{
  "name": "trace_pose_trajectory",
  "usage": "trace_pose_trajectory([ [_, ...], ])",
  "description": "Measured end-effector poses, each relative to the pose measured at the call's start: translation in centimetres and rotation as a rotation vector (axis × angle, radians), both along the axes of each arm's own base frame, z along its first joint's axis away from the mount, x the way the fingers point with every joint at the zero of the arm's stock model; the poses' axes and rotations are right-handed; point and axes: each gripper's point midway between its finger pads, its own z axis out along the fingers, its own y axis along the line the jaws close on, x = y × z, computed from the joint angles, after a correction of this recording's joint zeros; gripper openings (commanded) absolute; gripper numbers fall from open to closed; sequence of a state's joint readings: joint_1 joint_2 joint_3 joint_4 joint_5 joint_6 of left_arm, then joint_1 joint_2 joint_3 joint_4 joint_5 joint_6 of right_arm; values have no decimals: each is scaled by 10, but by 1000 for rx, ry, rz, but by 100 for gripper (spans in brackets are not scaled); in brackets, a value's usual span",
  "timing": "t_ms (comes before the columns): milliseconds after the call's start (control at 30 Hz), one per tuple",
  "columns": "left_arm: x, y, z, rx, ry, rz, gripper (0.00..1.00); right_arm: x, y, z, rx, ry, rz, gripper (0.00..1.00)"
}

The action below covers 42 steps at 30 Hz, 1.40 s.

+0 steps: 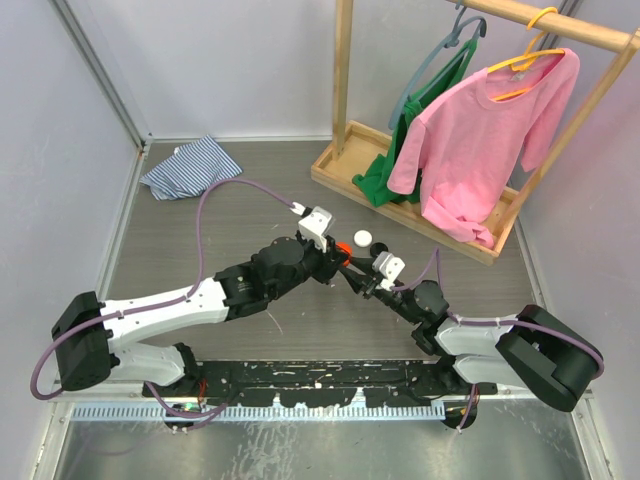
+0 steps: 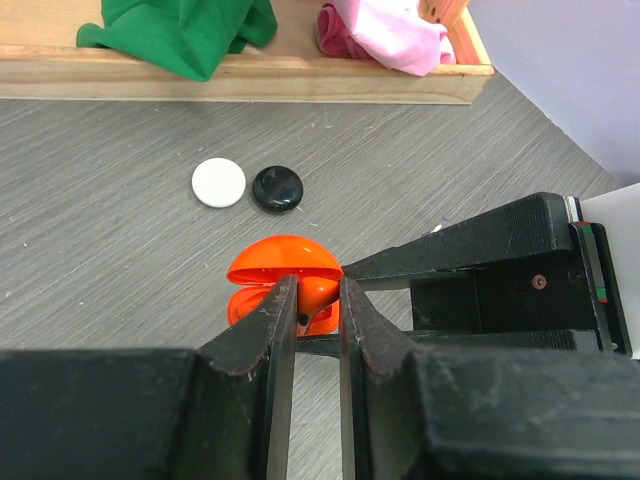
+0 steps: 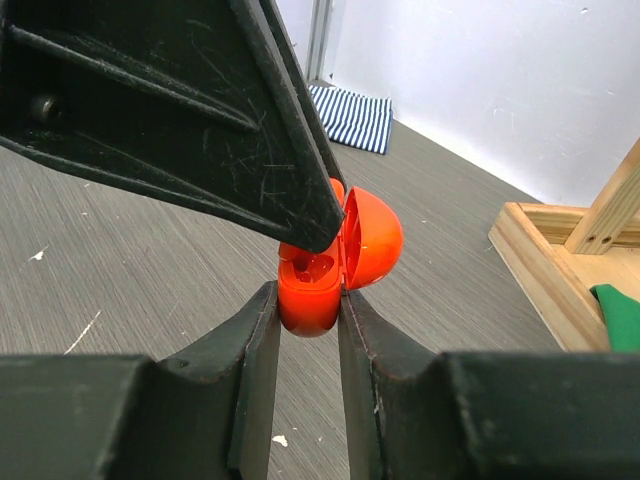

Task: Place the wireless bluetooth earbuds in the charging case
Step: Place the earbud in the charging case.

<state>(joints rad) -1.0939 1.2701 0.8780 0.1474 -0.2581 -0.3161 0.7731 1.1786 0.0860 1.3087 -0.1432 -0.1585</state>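
Two grippers are meeting. Right gripper [image 3: 307, 296] is pinching the base of the open orange charging case [image 3: 318, 278]; left gripper [image 2: 315, 290] is hovering nearly pressed together at its mouth, earbud not discernible. Risk: left fingertip [image 3: 300, 212] is crowding the lid [image 3: 374, 240] and may lever the case loose.

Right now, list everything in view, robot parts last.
charging case: one, orange, lid open, mid-table
white puck: one, white, on the table beyond the case
black puck: one, black, beside the white puck
striped cloth: one, blue-white, far left corner
pink shirt: one, pink, hanging on the wooden rack
green shirt: one, green, same rack
left gripper: one, black, nearly shut, at the open case
right gripper: one, black, shut on the charging case
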Motion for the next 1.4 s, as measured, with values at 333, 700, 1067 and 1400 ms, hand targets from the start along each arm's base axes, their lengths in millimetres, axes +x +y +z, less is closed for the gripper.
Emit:
trace_pose_trajectory([
  [333, 1, 1, 0, 18, -19, -6, 22, 0, 0, 0, 0, 0, 0, 1],
  [700, 4, -5, -11, 44, -23, -10, 22, 0, 0, -1, -2, 3, -1, 1],
  [1067, 4, -6, -10, 39, -26, -11, 37, 0, 0, -1, -2, 3, -1, 1],
  [1400, 0, 2, 12, -5, -50, -8, 54, 0, 0, 0, 0, 0, 0, 1],
])
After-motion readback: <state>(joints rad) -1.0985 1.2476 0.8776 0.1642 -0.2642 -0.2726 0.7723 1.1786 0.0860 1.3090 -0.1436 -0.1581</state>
